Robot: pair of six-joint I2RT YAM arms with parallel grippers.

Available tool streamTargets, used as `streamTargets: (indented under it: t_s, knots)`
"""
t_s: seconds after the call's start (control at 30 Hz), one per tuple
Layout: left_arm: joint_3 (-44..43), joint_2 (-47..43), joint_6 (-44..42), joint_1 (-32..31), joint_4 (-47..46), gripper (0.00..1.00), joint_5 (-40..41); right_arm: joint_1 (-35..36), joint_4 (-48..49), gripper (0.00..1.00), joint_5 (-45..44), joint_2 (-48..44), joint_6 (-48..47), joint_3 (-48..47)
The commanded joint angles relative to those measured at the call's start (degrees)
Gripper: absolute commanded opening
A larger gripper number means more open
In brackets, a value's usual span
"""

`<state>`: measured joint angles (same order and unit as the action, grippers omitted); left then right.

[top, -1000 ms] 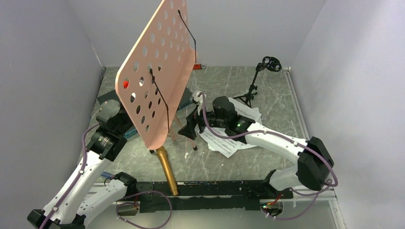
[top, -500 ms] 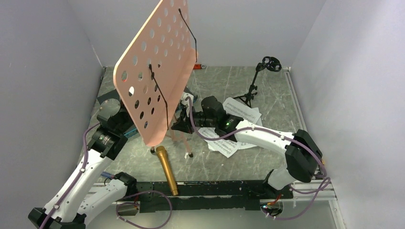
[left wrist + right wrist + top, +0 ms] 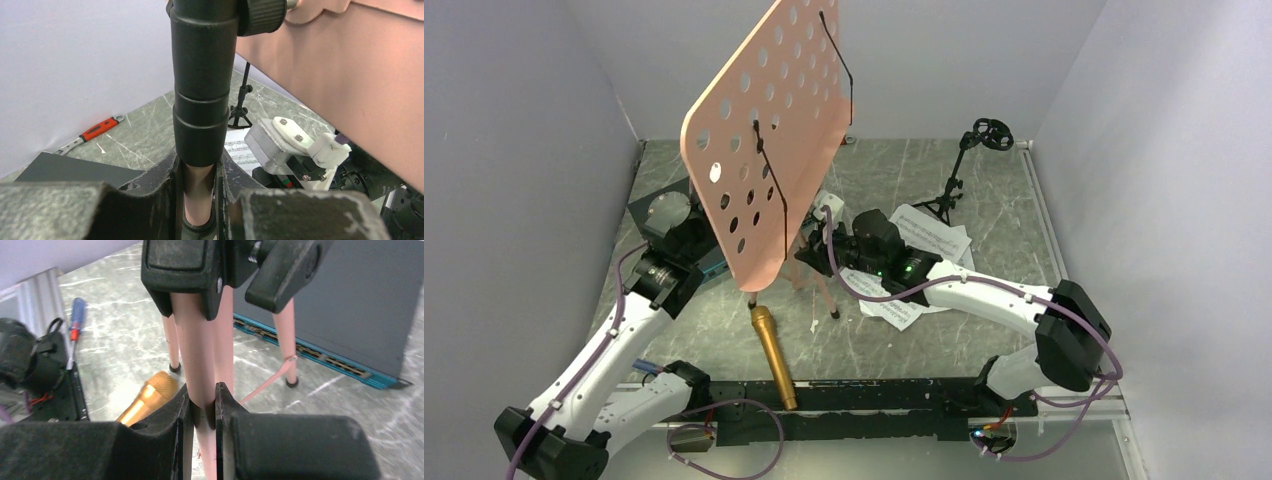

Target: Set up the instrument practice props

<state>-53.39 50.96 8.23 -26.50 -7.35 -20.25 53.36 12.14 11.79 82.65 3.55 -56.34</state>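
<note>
- Pink music stand (image 3: pixel 769 140) stands left of centre on the table (image 3: pixel 904 330), its desk tilted back. The desk has round holes all over and two thin black retainer wires across its face.
- Left gripper (image 3: pixel 199 200) is clamped on the pink shaft, just under the smooth black sleeve and knurled knob.
- Right gripper (image 3: pixel 204 415) is clamped on a pink tube below the black tripod collar. Two other legs end in black feet on the marbled grey-green surface.
- Against one second ago: the right claw was wide apart and is now closed on the tube. The desk sits further right, and the head of the gold microphone (image 3: pixel 771 352) still shows just below the desk's lower edge.
- Microphone: smooth gold body, mesh head, lying flat just in front of the stand's feet.
- Black tripod mic stand (image 3: pixel 957 180) is upright at back right. Sheet-music pages (image 3: pixel 934 238) lie overlapping beneath the right arm.
- Dark panel (image 3: pixel 360 305), teal-edged, lies flat behind the legs.
</note>
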Motion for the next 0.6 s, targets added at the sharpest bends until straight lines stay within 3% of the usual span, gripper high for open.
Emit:
streamTargets:
  t_s: [0.0,0.23,0.57]
  knots:
    - [-7.26,-1.0,4.4,-0.39,-14.08,0.03,-3.59,-2.32,-4.36,0.0,-19.47,-1.07,4.29,1.3]
    - [-9.09,0.39,5.04,-0.39,-17.75,0.03,-4.54,-2.21,-7.83,0.0,-24.89,-0.51,4.26,0.35]
    - [-12.76,2.38,4.93,-0.39,-20.25,0.03,-6.3,-2.04,-8.01,0.0,-22.64,0.23,7.07,2.04]
